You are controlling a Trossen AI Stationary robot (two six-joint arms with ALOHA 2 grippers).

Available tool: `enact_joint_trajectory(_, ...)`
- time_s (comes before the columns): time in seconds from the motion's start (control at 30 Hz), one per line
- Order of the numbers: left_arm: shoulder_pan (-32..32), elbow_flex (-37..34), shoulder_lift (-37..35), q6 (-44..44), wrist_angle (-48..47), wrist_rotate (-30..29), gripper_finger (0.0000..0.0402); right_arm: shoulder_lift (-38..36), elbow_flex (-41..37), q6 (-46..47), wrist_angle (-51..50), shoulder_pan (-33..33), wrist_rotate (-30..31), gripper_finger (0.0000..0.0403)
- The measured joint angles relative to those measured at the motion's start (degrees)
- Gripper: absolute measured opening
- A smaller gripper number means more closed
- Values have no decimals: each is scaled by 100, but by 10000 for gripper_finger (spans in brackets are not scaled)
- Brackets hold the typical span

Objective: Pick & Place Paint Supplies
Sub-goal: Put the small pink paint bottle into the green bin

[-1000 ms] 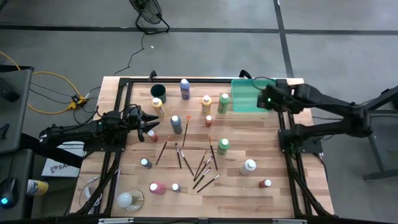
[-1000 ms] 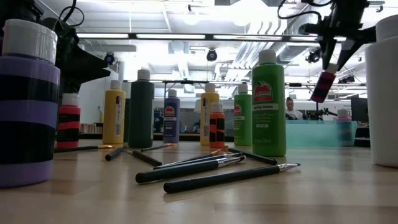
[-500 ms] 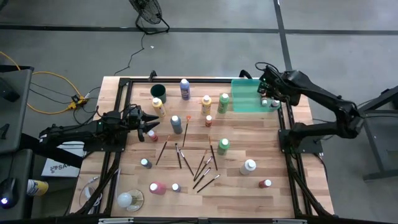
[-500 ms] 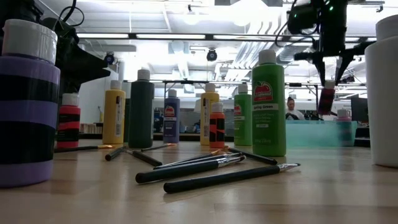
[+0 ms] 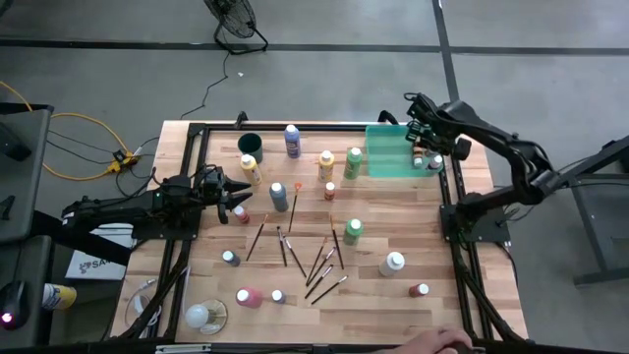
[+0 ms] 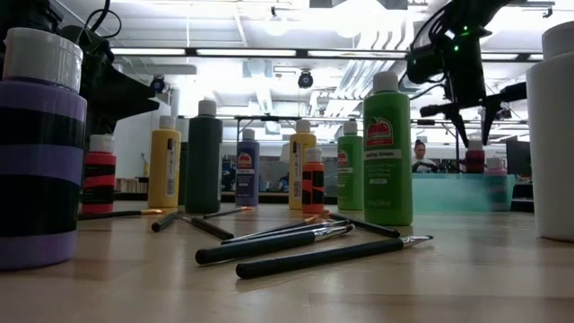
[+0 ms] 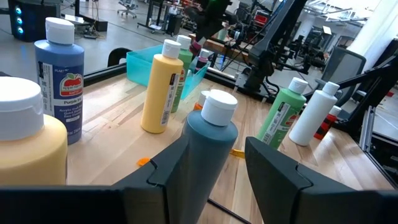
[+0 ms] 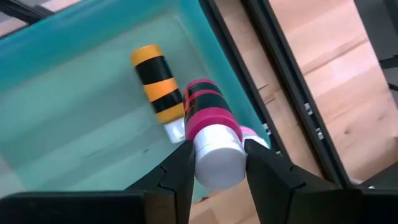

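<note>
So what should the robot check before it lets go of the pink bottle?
1. Pink bottle sits between the right pincer fingers: ok.
2. Bottle is over the green tray, inside its walls: ok.
3. Bottle's bottom rests on the tray floor: cannot tell.
4. Orange striped bottle already lying in the tray is out from under the pink one: not ok, they look very close.
5. Left pincer waits far off, short of the teal bottle: ok.
</note>
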Motion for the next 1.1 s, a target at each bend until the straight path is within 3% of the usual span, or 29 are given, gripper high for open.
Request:
enact_joint_trajectory(0.47, -1, 0, 0, 0, 0, 0, 152, 338, -80, -207, 44, -415, -306, 123)
enact_joint_trajectory(1.1, 0, 0, -2, 0, 0, 0, 152, 352, -118, -337, 52, -676, -246, 140)
